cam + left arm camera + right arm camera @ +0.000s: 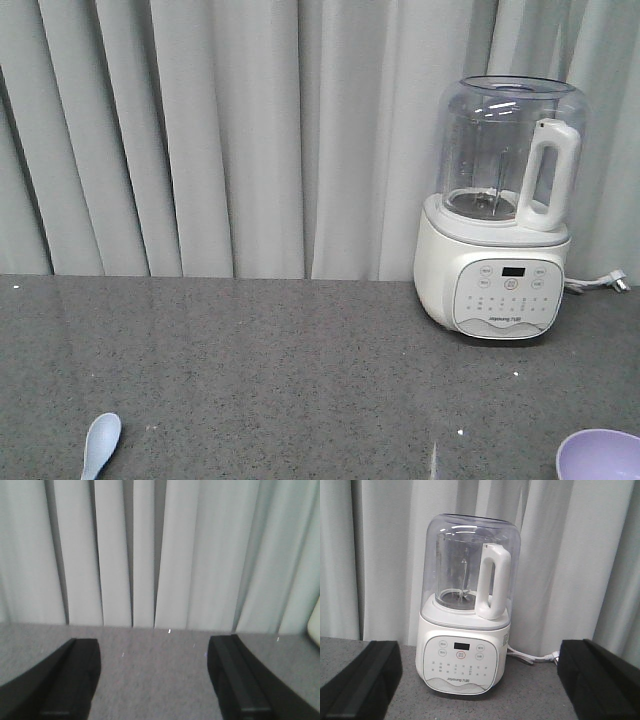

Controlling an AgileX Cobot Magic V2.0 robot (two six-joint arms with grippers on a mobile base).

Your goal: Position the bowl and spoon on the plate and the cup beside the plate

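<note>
The pale spoon (101, 444) lies on the grey counter at the bottom left of the front view, partly cut off by the frame. The lavender bowl (600, 455) shows only its far rim at the bottom right. The plate and the cup are out of view. My left gripper (154, 652) stands open over bare counter, facing the curtain, with nothing between its black fingers (235, 680). My right gripper (480, 680) is open too, pointed at the blender, holding nothing. Neither gripper appears in the front view.
A white blender (498, 215) with a clear jug stands at the back right of the grey speckled counter (280, 360), seen again as the blender (467, 615) in the right wrist view; its cable (532, 657) trails right. Grey curtains (230, 130) hang behind.
</note>
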